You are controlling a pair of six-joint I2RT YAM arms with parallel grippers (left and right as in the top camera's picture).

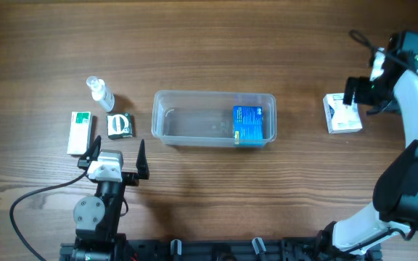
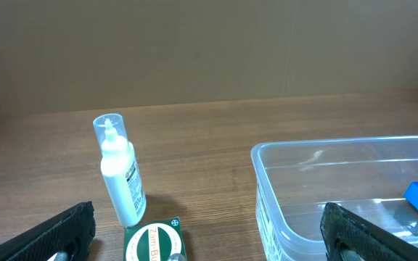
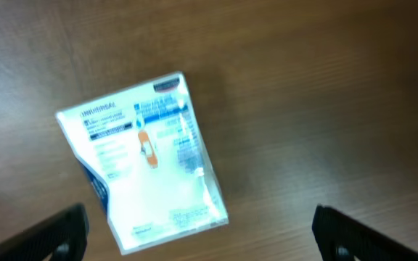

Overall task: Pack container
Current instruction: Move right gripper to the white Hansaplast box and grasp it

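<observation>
The clear plastic container (image 1: 194, 123) lies mid-table with a blue box (image 1: 247, 125) in its right end; its left end shows in the left wrist view (image 2: 325, 188). My left gripper (image 1: 115, 158) is open and empty, near the table's front edge, just in front of a small green box (image 1: 120, 125) that shows in the left wrist view (image 2: 154, 243). My right gripper (image 1: 360, 93) is open and empty, hovering above a white and blue box (image 1: 342, 114), which lies flat below the fingers in the right wrist view (image 3: 144, 159).
A small white bottle with a clear cap stands behind the green box and shows in the left wrist view (image 2: 120, 170). A white box with a green end (image 1: 80, 133) lies at the far left. A black cable (image 1: 20, 203) trails at the front left.
</observation>
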